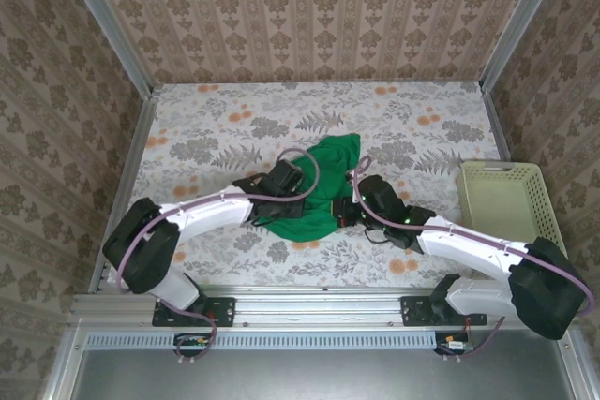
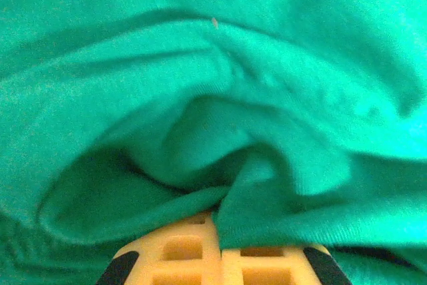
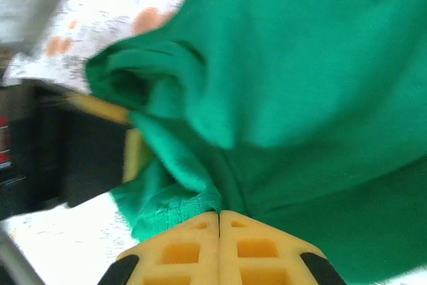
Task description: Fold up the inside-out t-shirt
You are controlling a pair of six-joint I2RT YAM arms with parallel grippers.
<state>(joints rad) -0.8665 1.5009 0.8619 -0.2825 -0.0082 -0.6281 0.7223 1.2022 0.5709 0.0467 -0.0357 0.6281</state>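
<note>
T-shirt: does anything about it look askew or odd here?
Nothing is damaged or spilled. The t-shirt lies bunched in a wrinkled heap in the middle of the table rather than spread flat. The left gripper and right gripper are each shut on a fold of it. The basket sits apart at the right edge.

The green t-shirt lies crumpled at the table's middle; creased, perhaps doubled over.

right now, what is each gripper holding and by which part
Both hold the t-shirt: the left gripper pinches a bunched fold of cloth, the right gripper pinches a stitched hem edge.
</note>
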